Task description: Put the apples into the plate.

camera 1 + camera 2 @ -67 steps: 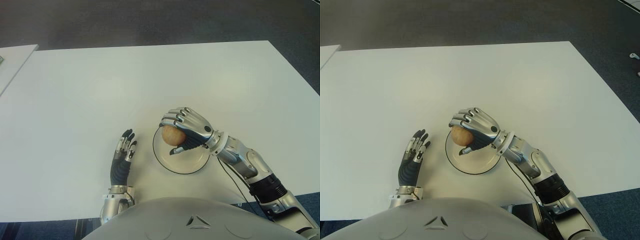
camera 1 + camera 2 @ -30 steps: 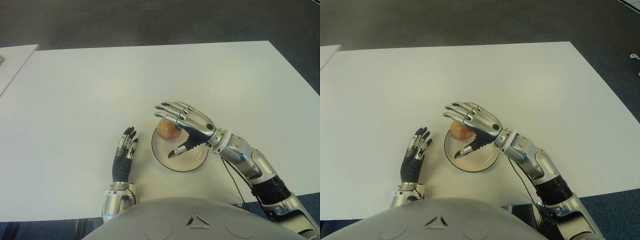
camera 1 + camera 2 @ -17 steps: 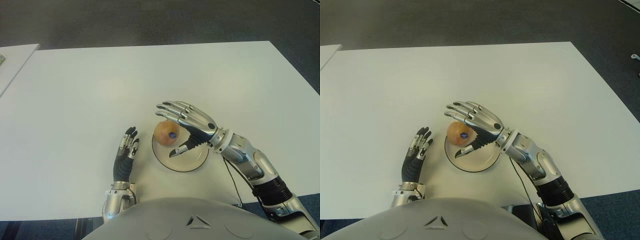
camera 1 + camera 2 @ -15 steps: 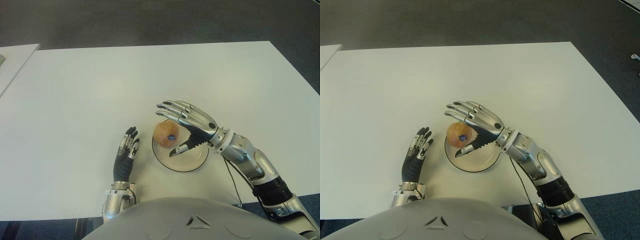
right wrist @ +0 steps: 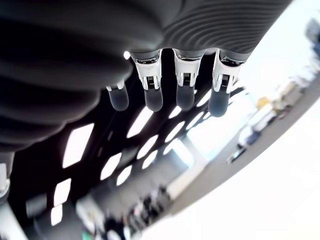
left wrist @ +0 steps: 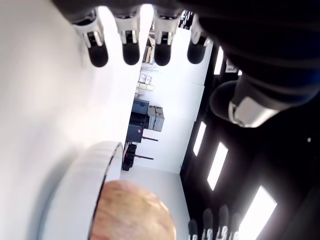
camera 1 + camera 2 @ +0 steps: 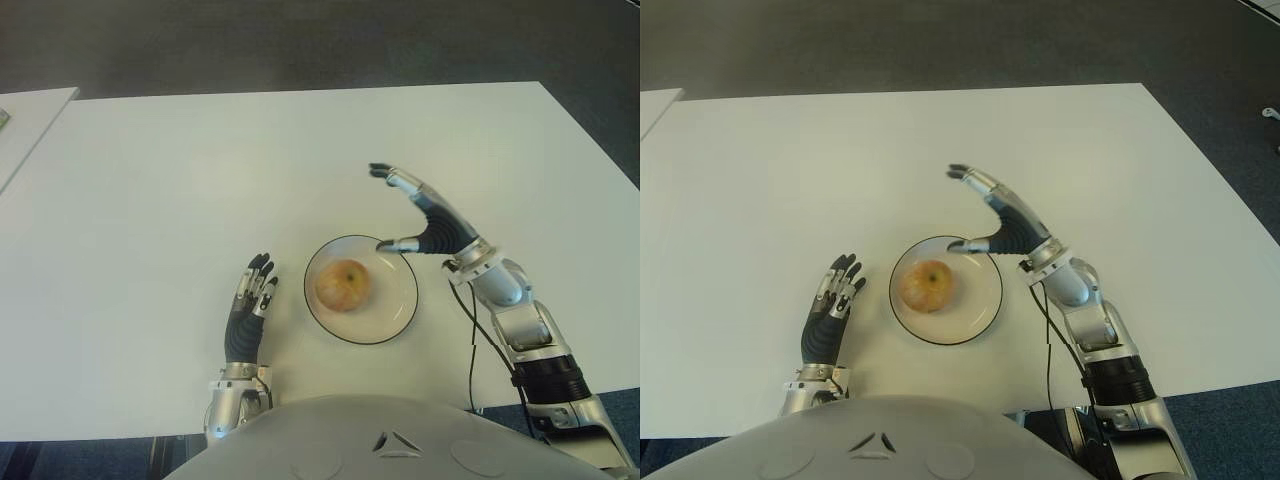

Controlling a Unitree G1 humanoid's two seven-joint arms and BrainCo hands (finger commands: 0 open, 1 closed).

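No brand, label or writing is showing legibly on any item at this moment.

Count: one apple, one plate, two hands, one white desk, plus the corner of one second white surface at the far left.

Nearest the robot, the left hand point(image 7: 247, 317) is showing on the near part of the desk point(image 7: 150, 190), just to the left of the plate and apart from its rim. Its fingers point(image 6: 130, 44) are extending straight and loosely together, grasping nothing; whether the palm is touching the desk cannot be told.

Just beyond, the plate point(image 7: 395, 300) is sitting on the desk in front of the robot's torso. It is round and white with a dark rim. The single apple point(image 7: 343, 284) is lying inside the plate, left of the plate's centre, yellowish with a reddish blush. No hand is touching it.

Farther out and to the right, the right hand point(image 7: 425, 218) is hovering over the far right edge of the plate, above the desk. It is released: the fingers point(image 5: 153, 88) are stretching out straight away from the robot, the thumb is pointing toward the plate's rim, and nothing is in its grasp.

At the far left edge, the second white surface point(image 7: 30, 115) is standing right up against the desk, with no floor showing between them.
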